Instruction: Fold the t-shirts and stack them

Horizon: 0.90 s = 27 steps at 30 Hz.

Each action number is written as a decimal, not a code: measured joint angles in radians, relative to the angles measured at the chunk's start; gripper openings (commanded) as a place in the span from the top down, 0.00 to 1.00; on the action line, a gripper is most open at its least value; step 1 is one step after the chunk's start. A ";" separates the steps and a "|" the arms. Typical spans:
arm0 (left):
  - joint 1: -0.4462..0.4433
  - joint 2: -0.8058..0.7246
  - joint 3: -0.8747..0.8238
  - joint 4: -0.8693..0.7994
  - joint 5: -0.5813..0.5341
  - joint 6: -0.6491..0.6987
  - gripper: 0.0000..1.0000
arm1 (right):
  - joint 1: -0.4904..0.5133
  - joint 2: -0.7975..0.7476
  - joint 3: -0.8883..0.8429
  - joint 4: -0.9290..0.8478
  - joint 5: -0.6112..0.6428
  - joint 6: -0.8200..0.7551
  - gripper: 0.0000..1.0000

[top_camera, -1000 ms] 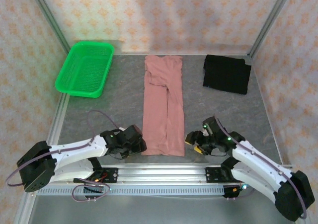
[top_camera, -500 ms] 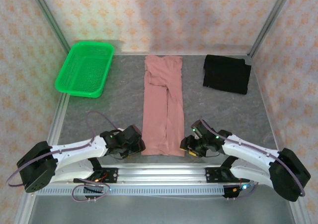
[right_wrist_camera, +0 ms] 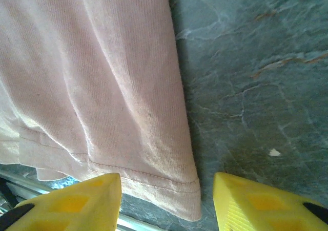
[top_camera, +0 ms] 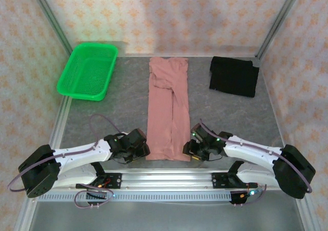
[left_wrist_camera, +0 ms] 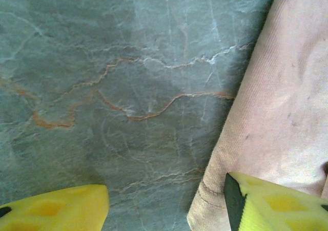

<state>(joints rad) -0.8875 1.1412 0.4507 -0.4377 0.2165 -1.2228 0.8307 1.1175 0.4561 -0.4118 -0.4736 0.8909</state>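
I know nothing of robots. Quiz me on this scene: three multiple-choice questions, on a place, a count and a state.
1. Where is the green basket? A far left corner; B far right corner; C between the arms.
2. How many shirts lie out? A one; B two; C three.
3. The pink shirt is: A flat in a long strip; B crumpled; C lifted.
Answers: A, it sits far left on the table; B, one pink, one black shirt; A, it lies flat down the middle.

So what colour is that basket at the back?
The basket is bright green, clearest from the top camera.
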 measured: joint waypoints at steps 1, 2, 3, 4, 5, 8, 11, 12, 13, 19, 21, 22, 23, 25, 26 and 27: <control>0.000 0.000 0.000 0.000 0.001 0.000 0.37 | 0.000 0.001 0.003 -0.003 0.005 0.000 0.51; 0.000 -0.002 0.000 0.000 0.002 0.000 0.37 | 0.000 0.001 0.004 -0.005 0.008 0.000 0.51; 0.000 -0.006 0.000 0.000 0.002 0.000 0.37 | 0.000 0.001 0.004 -0.008 0.008 0.000 0.52; 0.000 -0.013 0.000 0.000 0.004 0.000 0.37 | 0.001 0.001 0.004 -0.012 0.011 0.000 0.52; 0.000 -0.023 0.000 0.001 0.005 0.000 0.37 | 0.002 0.000 0.004 -0.016 0.013 0.003 0.52; 0.000 -0.044 0.000 0.010 0.014 0.001 0.37 | 0.003 -0.005 0.004 -0.025 0.019 0.008 0.52; -0.003 -0.075 0.000 0.103 0.062 0.002 0.37 | 0.003 -0.029 0.004 -0.035 0.026 0.016 0.53; -0.003 -0.090 0.000 0.120 0.070 0.003 0.37 | 0.003 -0.037 0.004 -0.037 0.026 0.018 0.53; -0.003 -0.101 0.000 0.130 0.079 0.010 0.37 | 0.003 -0.045 0.004 -0.037 0.028 0.022 0.53; -0.003 -0.092 0.000 0.147 0.113 0.025 0.38 | 0.003 -0.057 0.002 -0.039 0.030 0.031 0.53; -0.003 -0.078 0.001 0.140 0.117 0.032 0.39 | 0.003 -0.057 0.002 -0.040 0.030 0.033 0.54; -0.003 -0.071 0.002 0.134 0.117 0.038 0.39 | 0.003 -0.057 0.002 -0.042 0.030 0.034 0.54; -0.003 -0.066 0.006 0.122 0.117 0.045 0.39 | 0.003 -0.057 0.002 -0.043 0.030 0.033 0.54; -0.003 -0.060 0.019 0.085 0.116 0.058 0.39 | 0.003 -0.057 0.002 -0.044 0.030 0.034 0.54; -0.003 -0.059 0.026 0.071 0.116 0.064 0.39 | 0.003 -0.057 0.002 -0.044 0.030 0.034 0.54; -0.003 -0.058 0.034 0.055 0.116 0.072 0.39 | 0.003 -0.057 0.002 -0.044 0.030 0.034 0.54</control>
<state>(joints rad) -0.8902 1.0836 0.4850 -0.3828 0.3325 -1.1503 0.8337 1.0603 0.4576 -0.4561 -0.4438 0.9245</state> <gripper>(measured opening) 0.614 0.463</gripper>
